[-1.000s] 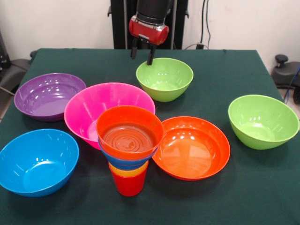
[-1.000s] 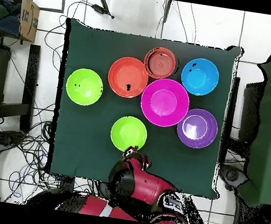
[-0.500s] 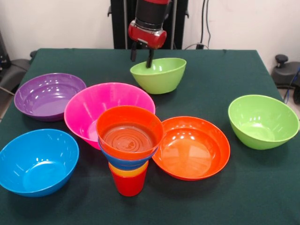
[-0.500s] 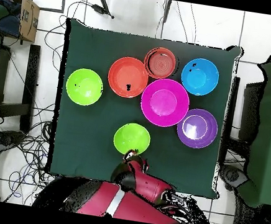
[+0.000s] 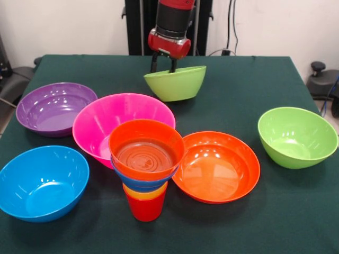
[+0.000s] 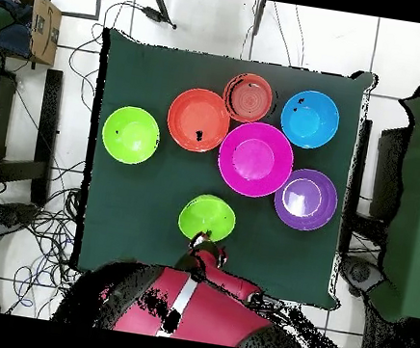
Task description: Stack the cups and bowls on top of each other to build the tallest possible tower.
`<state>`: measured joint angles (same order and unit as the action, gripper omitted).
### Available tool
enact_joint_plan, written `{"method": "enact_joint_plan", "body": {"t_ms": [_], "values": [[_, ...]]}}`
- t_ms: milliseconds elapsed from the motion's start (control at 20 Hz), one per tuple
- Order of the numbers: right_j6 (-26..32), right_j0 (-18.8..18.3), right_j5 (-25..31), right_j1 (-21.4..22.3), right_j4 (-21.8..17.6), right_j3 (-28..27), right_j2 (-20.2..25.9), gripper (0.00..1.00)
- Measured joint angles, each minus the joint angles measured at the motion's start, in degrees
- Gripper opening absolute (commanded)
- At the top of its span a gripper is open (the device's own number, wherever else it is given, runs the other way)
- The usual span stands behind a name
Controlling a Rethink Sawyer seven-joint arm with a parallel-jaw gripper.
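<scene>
The tool presses on the far rim of a lime bowl, so the bowl sits tilted on the counter. The tower, red cup lowest, stands at the near side between the pink bowl and orange bowl.

The tabletop lies bare along its far edge and across the wide strip between the tipped lime bowl and the other lime bowl; the near right corner is open too; the middle is crowded: pink bowl, large orange-red bowl and the tower touch or nearly touch; purple bowl and light blue bowl fill the left side, with only narrow gaps.
</scene>
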<state>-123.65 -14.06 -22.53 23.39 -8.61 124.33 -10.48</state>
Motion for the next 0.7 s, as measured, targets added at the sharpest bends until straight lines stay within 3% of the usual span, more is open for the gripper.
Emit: {"method": "enact_joint_plan", "body": {"t_ms": [700], "values": [[0.0,0.01,-0.04,5.57,-0.02,0.03,0.91,1.0]]}}
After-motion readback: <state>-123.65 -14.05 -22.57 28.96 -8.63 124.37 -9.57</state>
